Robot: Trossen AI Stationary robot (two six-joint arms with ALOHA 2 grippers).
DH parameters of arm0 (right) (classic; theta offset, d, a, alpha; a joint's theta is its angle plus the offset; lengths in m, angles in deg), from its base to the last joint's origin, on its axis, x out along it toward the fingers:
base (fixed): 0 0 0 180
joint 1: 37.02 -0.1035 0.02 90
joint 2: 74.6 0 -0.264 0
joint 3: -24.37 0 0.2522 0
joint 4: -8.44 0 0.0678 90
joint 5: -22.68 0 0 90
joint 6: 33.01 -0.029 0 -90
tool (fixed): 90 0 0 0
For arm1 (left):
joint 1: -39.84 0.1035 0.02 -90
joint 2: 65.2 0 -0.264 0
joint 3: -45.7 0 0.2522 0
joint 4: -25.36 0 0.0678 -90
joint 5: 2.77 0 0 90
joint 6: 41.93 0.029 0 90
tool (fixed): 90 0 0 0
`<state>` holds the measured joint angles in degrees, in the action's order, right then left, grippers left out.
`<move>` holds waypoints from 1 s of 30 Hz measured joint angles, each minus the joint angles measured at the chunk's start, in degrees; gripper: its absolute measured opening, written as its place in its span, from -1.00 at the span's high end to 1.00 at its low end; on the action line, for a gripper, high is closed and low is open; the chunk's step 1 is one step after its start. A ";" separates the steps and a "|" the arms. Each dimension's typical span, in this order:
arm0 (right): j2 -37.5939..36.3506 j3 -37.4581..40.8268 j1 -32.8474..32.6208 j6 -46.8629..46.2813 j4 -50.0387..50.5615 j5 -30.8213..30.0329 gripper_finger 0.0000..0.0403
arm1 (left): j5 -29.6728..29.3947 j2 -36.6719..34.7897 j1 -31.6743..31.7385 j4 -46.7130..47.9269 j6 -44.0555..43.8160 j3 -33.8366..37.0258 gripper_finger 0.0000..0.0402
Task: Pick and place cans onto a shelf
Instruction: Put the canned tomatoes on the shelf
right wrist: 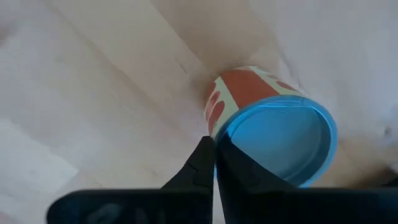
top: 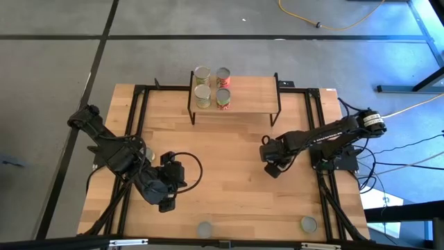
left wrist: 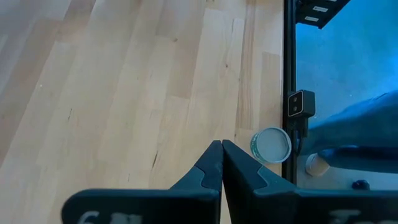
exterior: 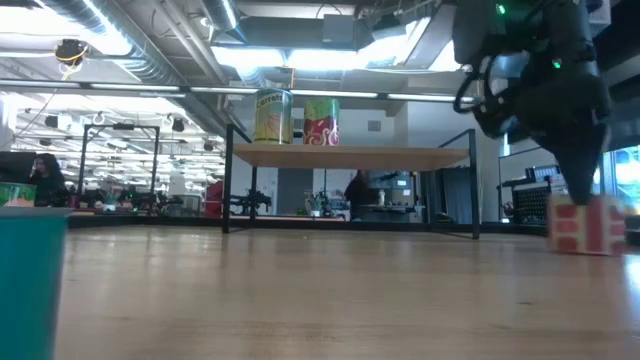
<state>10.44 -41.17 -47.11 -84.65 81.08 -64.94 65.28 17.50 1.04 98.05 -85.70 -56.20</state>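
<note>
The shelf (top: 236,90) stands at the table's far side, and several cans (top: 212,87) rest upright on its board; the low view shows two of them (exterior: 296,117). A red-and-white can (right wrist: 273,134) stands on the table at the right. My right gripper (right wrist: 214,149) is shut and points down at its rim. In the high view the gripper (top: 273,167) hides that can. My left gripper (left wrist: 222,152) is shut in the air over the near left (top: 166,201), with a teal-labelled can (left wrist: 272,144) by the table's near edge. My right gripper comes from above, pointing down, with its shut fingers at one side of the red-and-white can's top rim (right wrist: 227,134). The can is not between the fingers. It stands on the table (exterior: 585,225). Whether the fingers touch it I cannot tell.
Two more cans stand by the table's near edge, one near the middle (top: 205,229) and one at the right (top: 307,224). The teal one looms close in the low view (exterior: 30,270). Black frame rails (top: 142,118) run along both sides of the table.
</note>
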 joint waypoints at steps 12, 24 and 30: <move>-0.24 -15.90 -4.56 2.75 15.05 -0.84 0.98 | 0.63 0.00 0.00 -0.10 0.44 0.00 1.00; -0.36 -36.64 -5.96 6.86 30.62 -4.34 0.99 | -1.10 0.00 1.47 -0.94 -1.00 0.00 1.00; -0.37 -42.54 -0.49 18.19 31.13 -7.77 0.99 | -8.27 0.00 4.17 -1.98 -1.03 0.01 1.00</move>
<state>10.06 -83.71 -47.60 -66.46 112.21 -72.71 57.01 17.50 5.20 96.07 -86.72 -56.19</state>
